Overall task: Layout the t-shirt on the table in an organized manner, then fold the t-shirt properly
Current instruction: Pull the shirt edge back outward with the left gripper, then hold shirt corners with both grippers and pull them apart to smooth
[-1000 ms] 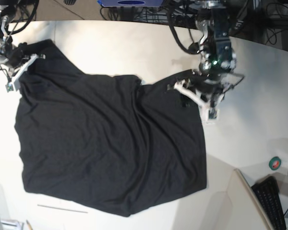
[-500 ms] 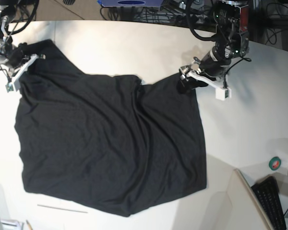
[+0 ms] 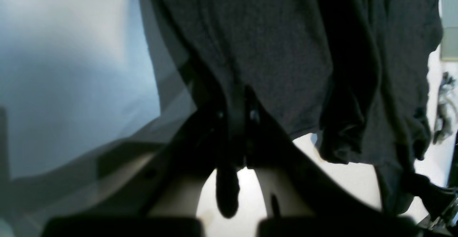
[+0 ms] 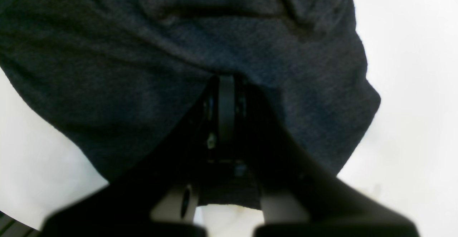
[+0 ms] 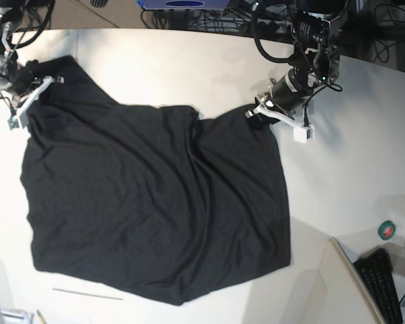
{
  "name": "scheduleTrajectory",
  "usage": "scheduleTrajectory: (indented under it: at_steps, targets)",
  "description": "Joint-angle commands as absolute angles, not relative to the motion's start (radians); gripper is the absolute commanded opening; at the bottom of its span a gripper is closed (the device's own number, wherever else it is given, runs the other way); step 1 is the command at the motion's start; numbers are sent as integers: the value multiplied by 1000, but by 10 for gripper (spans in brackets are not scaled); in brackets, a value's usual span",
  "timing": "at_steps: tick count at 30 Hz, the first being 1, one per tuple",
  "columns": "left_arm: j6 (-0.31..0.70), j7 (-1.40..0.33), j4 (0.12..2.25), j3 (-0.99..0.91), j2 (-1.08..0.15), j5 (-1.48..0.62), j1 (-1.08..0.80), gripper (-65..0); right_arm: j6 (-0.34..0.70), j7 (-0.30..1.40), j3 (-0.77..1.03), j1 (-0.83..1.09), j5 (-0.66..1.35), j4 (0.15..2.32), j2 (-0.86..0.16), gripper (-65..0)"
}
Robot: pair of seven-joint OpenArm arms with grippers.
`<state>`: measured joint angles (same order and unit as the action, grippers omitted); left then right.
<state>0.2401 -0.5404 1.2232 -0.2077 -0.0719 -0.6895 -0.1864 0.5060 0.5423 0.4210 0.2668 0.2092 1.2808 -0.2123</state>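
The black t-shirt [image 5: 155, 202] lies spread over the off-white table [image 5: 189, 61], with wrinkles through its middle; no print shows. My left gripper [image 5: 256, 115] is at the shirt's far right corner and is shut on the fabric. In the left wrist view the closed fingers [image 3: 234, 122] pinch a fold, and the cloth [image 3: 286, 51] hangs away from them. My right gripper [image 5: 28, 75] is at the far left corner, shut on the shirt. In the right wrist view the closed gripper [image 4: 226, 101] bites into the dark cloth [image 4: 143, 51].
A green tape roll [image 5: 387, 231] and a black keyboard [image 5: 381, 283] sit at the right edge. A recessed white panel [image 5: 310, 290] is at the front right. Cables [image 5: 209, 23] run behind the curved far edge. A thin seam line [image 5: 88, 293] is near the front left.
My left arm has swung down and toward the far right, its wrist now beyond the shirt's corner, with the gripper on that corner. The shirt barely shifted. The right arm has not moved.
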Motion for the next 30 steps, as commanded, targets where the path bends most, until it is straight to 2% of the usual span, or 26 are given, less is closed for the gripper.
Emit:
scheduleTrajectory:
  at_steps: [1,4,11,15,22,25,30]
  targets:
    - [209,-553,1236,-246,-96,-661,-196,-650,495,573,421,275,186,1283,-220,-650]
    - [209,-558,1276,-317,-120,-654,-206,-650,495,573,424,285,186,1294,-197,-650]
    - [209,-558,1408,-348,-170,-654,-297,-650,495,581,420,397,186,1491,-143,-650]
    - [208,-558,1420,-349,-171,-654,-312,-650,501,661,420,394,186,1508,-125,-650]
    - [208,-558,1422,-349,-171,-653,-311,-650,503,667,429,418,188,1633,-124,-650]
    - [208,-558,1422,-349,-173,-653,-311,-650,499,665,545,400,189,1653,-125,-650]
    - [208,-558,1422,-349,-173,-653,-312,-650,504,664,693,314,191,1546,-133,-650]
